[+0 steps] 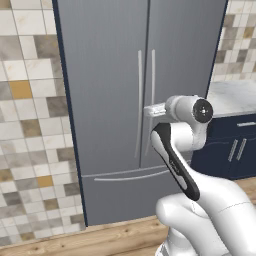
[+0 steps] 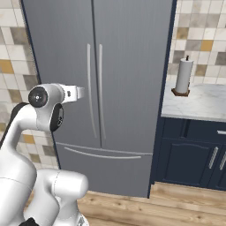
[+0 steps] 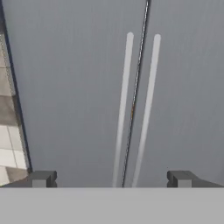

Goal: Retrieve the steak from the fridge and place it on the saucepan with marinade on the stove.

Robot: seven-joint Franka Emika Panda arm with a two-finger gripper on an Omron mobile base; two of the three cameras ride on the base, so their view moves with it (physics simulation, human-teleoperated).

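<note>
Fingers (image 3: 111, 179) spread wide and empty, squared up to the closed fridge (image 1: 110, 75), its two upright handles (image 3: 138, 109) dead ahead flanking the door seam, long axes vertical, steak presumably shut away behind those doors.

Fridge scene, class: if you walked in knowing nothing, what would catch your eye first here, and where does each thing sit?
The tall grey fridge dominates, both doors closed, its two long handles side by side at the centre seam. In front of it the white arm holds its gripper open, pointed at those handles without touching them. To the right, a paper towel roll stands on a pale counter above dark blue cabinets.
</note>
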